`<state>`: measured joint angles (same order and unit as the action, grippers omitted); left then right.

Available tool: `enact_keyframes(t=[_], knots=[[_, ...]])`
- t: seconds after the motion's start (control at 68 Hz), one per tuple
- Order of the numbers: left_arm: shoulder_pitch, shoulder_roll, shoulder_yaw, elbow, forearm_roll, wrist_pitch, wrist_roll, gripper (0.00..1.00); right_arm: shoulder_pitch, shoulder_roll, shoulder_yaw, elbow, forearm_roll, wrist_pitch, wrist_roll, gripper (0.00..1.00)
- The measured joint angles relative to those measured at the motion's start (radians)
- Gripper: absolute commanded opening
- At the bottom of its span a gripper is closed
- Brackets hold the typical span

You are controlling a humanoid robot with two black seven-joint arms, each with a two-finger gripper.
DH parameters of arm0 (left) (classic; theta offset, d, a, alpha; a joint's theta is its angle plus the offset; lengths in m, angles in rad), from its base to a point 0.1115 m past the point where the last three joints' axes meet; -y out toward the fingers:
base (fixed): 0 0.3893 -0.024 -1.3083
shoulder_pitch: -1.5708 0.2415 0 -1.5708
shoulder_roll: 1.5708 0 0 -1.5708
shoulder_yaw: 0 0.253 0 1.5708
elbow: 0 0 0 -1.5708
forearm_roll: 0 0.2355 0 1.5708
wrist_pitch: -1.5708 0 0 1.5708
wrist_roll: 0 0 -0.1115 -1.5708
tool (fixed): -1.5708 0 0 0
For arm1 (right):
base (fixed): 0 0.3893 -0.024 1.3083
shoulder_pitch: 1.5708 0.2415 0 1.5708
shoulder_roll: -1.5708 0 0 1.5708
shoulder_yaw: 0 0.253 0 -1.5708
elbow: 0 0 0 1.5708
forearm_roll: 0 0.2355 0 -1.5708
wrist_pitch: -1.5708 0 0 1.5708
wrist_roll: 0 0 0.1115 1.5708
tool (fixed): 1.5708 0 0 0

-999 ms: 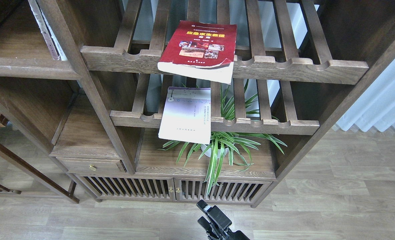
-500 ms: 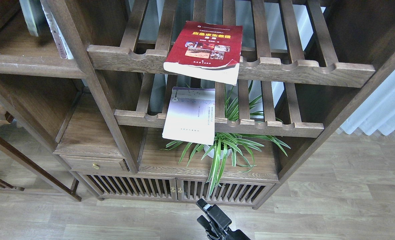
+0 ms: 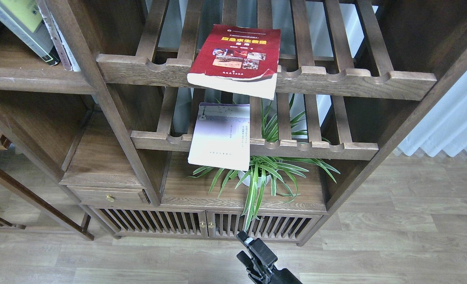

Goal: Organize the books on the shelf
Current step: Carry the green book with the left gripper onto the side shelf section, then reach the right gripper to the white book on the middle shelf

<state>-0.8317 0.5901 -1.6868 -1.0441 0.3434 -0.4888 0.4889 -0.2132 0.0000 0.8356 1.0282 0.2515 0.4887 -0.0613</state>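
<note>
A green plant (image 3: 263, 173) in a white pot sits on the low board of the big brown bookcase, and its long leaves reach up through the slats and hang down over the small doors below. Two slatted racks (image 3: 336, 81) with wavy front rails cross the middle of the bookcase, one above the other. I can count three books. The dark red book (image 3: 235, 59) with yellow words and little photos lies flat on the upper rack, and its near end sticks out past the front rail. The pale book (image 3: 221, 136) lies flat on the lower rack right under it, and its near end hangs over that rail too, just above the plant's leaves. The yellow-green and black book (image 3: 18, 27) is far off to the left, leaning on the flat brown shelf (image 3: 24, 77) in the top left corner, next to a thin pale thing that also leans there. A small drawer (image 3: 107, 195) with a gold knob sits low on the left. One black gripper (image 3: 257, 256) shows at the bottom, low over the wood floor (image 3: 395, 240) and well apart from every book. It touches nothing and holds nothing. I cannot tell which arm it is on, but its jaws are apart.
</note>
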Motion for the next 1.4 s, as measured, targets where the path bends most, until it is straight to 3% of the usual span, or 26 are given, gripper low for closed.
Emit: enact_keyframes(t=[0.309, 0.647, 0.779, 0.926, 1.205, 1.396], knots=[[0.224, -0.006, -0.086, -0.184, -0.076, 0.0, 0.0, 0.67, 0.0, 0.0, 0.017, 0.007, 0.002, 0.0, 0.0, 0.99], [0.569, -0.054, -0.213, -0.383, -0.173, 0.0, 0.0, 0.84, 0.0, 0.0, 0.022, 0.023, 0.02, 0.0, 0.0, 0.99], [0.696, -0.102, -0.237, -0.45, -0.203, 0.0, 0.0, 0.85, 0.0, 0.0, 0.037, 0.044, 0.021, 0.0, 0.0, 0.99], [0.801, -0.175, -0.243, -0.471, -0.207, 0.0, 0.0, 0.86, 0.0, 0.0, 0.076, 0.064, 0.022, 0.0, -0.002, 0.99], [0.892, -0.26, -0.234, -0.465, -0.207, 0.0, 0.0, 0.88, 0.021, 0.0, 0.088, 0.069, 0.02, 0.0, -0.002, 0.99], [0.963, -0.291, -0.235, -0.448, -0.218, 0.0, 0.0, 0.9, 0.032, 0.0, 0.113, 0.158, 0.02, 0.0, -0.002, 0.99]])
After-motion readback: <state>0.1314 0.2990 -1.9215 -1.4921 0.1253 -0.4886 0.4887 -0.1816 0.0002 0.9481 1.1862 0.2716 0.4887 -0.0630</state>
